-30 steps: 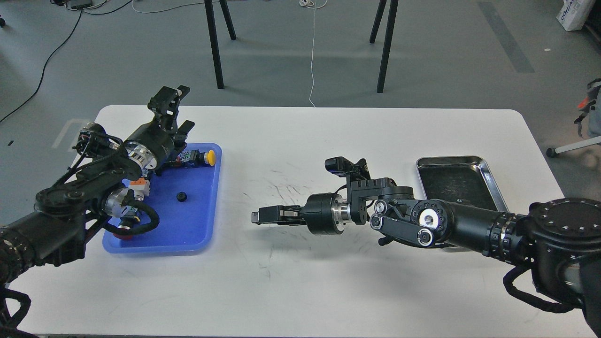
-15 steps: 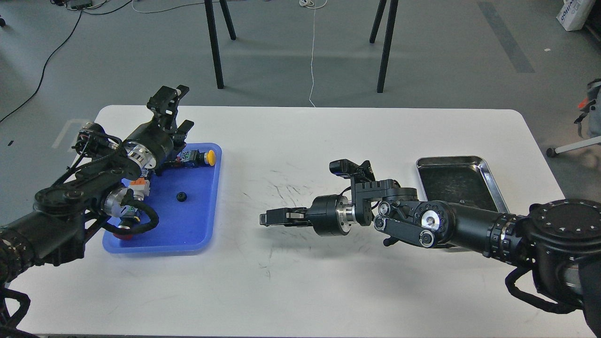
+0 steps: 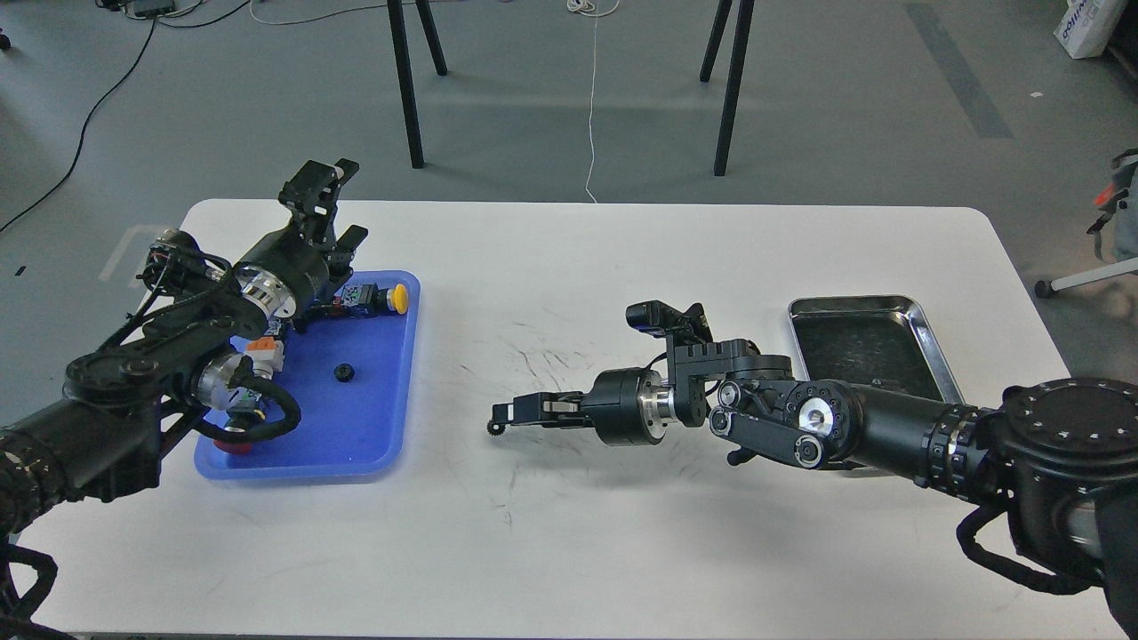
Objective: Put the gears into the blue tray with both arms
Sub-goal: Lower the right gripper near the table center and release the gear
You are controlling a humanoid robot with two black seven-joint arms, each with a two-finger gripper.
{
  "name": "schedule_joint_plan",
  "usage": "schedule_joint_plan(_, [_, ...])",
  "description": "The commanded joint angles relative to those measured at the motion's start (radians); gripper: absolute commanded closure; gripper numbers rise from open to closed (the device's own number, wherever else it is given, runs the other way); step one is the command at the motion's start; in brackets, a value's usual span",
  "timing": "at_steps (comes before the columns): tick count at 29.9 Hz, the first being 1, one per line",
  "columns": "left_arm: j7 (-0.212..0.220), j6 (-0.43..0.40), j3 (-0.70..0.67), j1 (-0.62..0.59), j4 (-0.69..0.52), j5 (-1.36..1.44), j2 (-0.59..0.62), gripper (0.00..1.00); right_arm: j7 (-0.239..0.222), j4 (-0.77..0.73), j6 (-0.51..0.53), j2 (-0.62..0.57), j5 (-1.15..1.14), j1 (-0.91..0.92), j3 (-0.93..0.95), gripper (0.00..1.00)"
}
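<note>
The blue tray (image 3: 378, 427) lies at the table's left side. One small black gear (image 3: 344, 373) rests in its middle. My left gripper (image 3: 322, 182) is raised over the tray's far edge, fingers apart and empty. My right gripper (image 3: 500, 418) reaches leftward low over the table's centre, well right of the tray. A second tiny toothed gear (image 3: 492, 429) sits at its fingertips, and the fingers look shut on it. My left arm covers the tray's left part.
A yellow-capped button (image 3: 399, 298) and an orange block (image 3: 264, 347) lie in the blue tray near my left arm. A silver metal tray with black lining (image 3: 867, 342) stands at the right, behind my right arm. Black stand legs rise beyond the table's far edge.
My right gripper drew back a little to the right, and a gear now shows at its tip. The left arm barely moved.
</note>
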Motion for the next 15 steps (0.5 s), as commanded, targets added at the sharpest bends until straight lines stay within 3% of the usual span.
schedule_joint_plan(1, [0.000,0.000,0.000,0.000,0.000,0.000,-0.003,0.00,0.000,-0.012,-0.002,0.000,0.001,-0.005,0.001,0.55])
schedule_joint_plan(7, [0.000,0.003,0.003,0.002,0.000,0.000,-0.001,0.00,0.000,-0.038,-0.012,0.000,0.013,-0.008,0.015,0.42])
schedule_joint_plan(8, [0.000,0.000,0.003,0.002,0.000,0.000,-0.001,0.00,0.000,-0.046,-0.014,0.000,0.016,-0.008,0.019,0.38])
schedule_joint_plan(12, [0.000,0.000,0.006,0.002,0.000,0.002,0.004,0.00,0.000,-0.095,-0.043,0.000,0.068,-0.010,0.096,0.05])
schedule_joint_plan(15, [0.000,0.000,0.006,0.002,-0.002,0.026,0.004,0.00,0.000,-0.133,-0.063,0.000,0.136,-0.005,0.166,0.04])
